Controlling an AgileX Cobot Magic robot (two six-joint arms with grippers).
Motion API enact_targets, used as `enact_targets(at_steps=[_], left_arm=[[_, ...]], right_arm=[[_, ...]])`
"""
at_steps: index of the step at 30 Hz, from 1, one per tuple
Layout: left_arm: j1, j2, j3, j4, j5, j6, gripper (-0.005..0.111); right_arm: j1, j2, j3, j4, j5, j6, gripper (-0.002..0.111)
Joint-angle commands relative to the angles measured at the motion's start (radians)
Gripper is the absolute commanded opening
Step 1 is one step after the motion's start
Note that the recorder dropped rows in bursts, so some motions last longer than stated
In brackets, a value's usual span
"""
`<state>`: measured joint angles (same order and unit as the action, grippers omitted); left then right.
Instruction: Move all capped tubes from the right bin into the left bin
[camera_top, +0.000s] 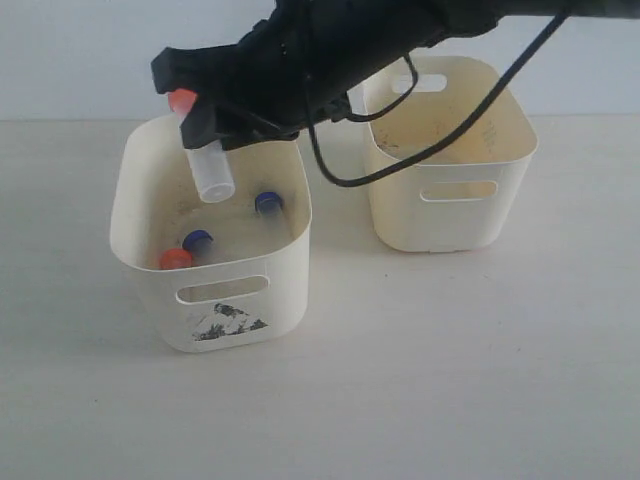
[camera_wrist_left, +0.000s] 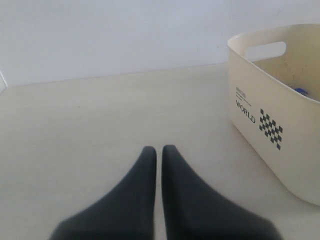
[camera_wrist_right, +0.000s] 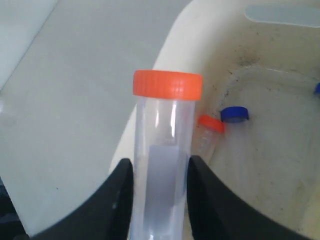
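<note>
Step in hand: letting the last tube go into the left bin (camera_top: 285, 290).

Off to one side of the left bin, the left hand (camera_wrist_left: 159, 150) is hanging low over the surface (camera_top: 450, 380), its fingers pressed almost together and pinching nothing.

Nearest is the left bin's front wall, with the torn sticker (camera_top: 228, 322) under its slot. Three capped tubes are lying on the floor inside. An orange-capped tube (camera_top: 175, 259) is against the front wall, a blue-capped tube (camera_top: 198, 240) is just behind it, and a second blue-capped tube (camera_top: 268, 203) is toward the back right.

Above the bin's back left corner, the right hand (camera_top: 205, 130) is pinching the held tube (camera_top: 210, 170) just below its orange cap. The tube is hanging tilted, with its cap outward over the rim and its foot inside the bin, well clear of the three below. In the right wrist view the rim is running directly beneath the tube, so part of it is not yet over the floor.

Behind and to the right of the left bin, the right bin (camera_top: 450, 215) is standing apart. No tube is showing in it, though the arm and cable are hiding part of its floor.

Judgement: the release is looking premature from this spot, because a tilted tube dropped on the rim line could tip outward. The hand should be carrying it further in toward the bin's middle and lowering the foot below the rim. It should be aiming for the bare floor between the caps, then spreading the fingers slowly. The right bin's hidden floor is needing a check afterwards.
</note>
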<state>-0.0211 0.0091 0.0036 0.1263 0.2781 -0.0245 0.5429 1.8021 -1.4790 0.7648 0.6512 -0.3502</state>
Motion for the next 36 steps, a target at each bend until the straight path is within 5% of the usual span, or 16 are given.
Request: enact_targets(at_steps=[1, 6, 13, 16, 20, 24, 31, 36], left_arm=[[0.001, -0.002, -0.004, -0.007, -0.017, -0.012, 0.004], [0.001, -0.002, -0.004, -0.007, -0.017, -0.012, 0.004], [0.001, -0.002, -0.004, -0.007, -0.017, -0.012, 0.004], [0.001, -0.002, -0.004, -0.007, -0.017, -0.012, 0.004], [0.001, -0.002, -0.004, -0.007, -0.017, -0.012, 0.004], [0.001, -0.002, -0.004, -0.007, -0.017, -0.012, 0.004], [0.001, -0.002, -0.004, -0.007, -0.017, -0.012, 0.004], [0.001, -0.002, -0.004, -0.007, -0.017, -0.012, 0.004]], right_arm=[[0.040, 0.034, 0.005, 0.002, -0.080, -0.002, 0.000], [0.048, 0.085, 0.005, 0.003, -0.108, 0.036, 0.005], [0.048, 0.107, 0.005, 0.016, -0.150, 0.069, 0.070], [0.048, 0.104, 0.005, 0.016, -0.158, 0.105, 0.083], [0.048, 0.104, 0.001, 0.016, -0.146, 0.133, 0.074], [0.048, 0.099, 0.001, 0.016, -0.028, 0.166, 0.001], [0.058, -0.063, 0.001, -0.081, 0.083, 0.168, 0.001], [0.241, -0.191, 0.003, -0.467, 0.155, 0.405, 0.001]])
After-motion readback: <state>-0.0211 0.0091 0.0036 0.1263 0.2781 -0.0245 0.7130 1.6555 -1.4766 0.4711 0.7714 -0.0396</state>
